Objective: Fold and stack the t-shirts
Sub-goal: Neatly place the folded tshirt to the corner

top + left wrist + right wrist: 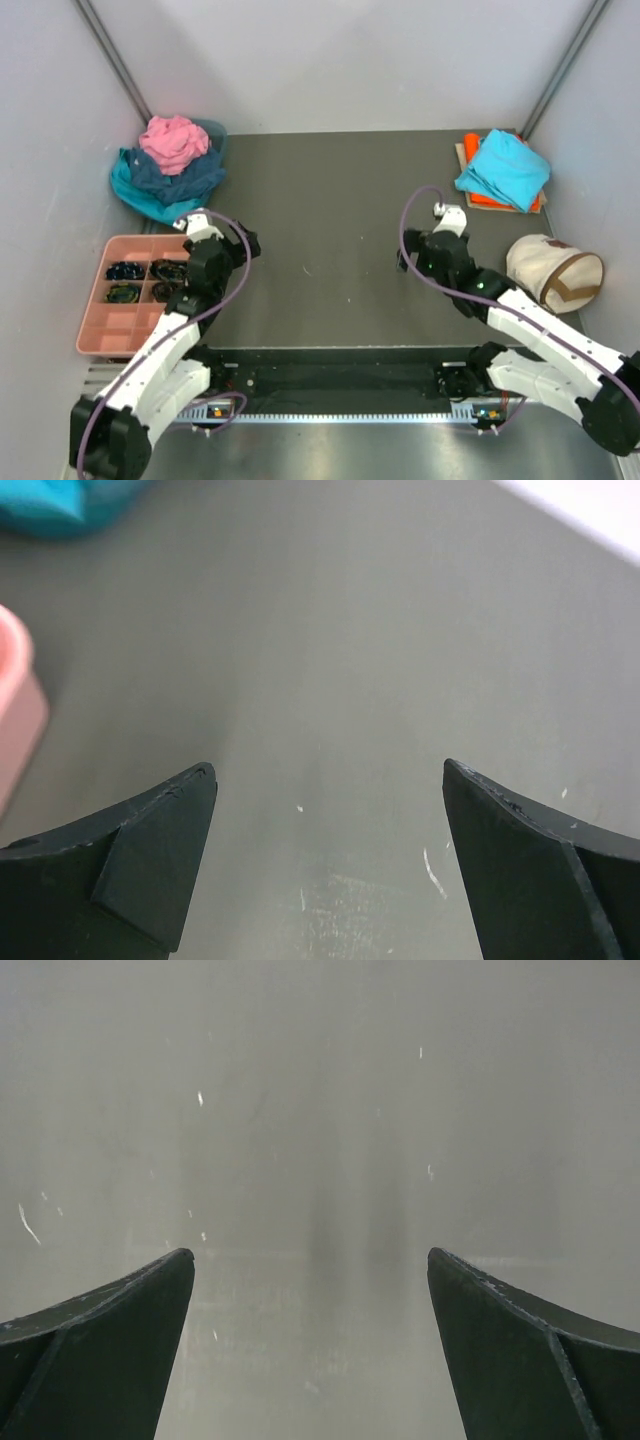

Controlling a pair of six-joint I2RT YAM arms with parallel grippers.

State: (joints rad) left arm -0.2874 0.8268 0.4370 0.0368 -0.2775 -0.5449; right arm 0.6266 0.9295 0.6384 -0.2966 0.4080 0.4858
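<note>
Loose t-shirts lie heaped at the back left: a pink one [172,140] on top, a navy one [182,176] under it and a teal one [138,194] at the bottom. At the back right a folded turquoise t-shirt [503,168] rests on a folded orange one [482,199]. My left gripper [196,220] [326,770] hangs open over bare table just in front of the heap, whose teal edge [50,505] shows at the top left of the left wrist view. My right gripper [446,211] [308,1253] is open over bare table, left of and in front of the folded stack.
A pink compartment tray [128,296] [14,710] holding dark small items sits at the left, beside my left arm. A cream canvas bag with a brown strap [553,270] stands at the right, by my right arm. Grey walls close in the dark table [330,230].
</note>
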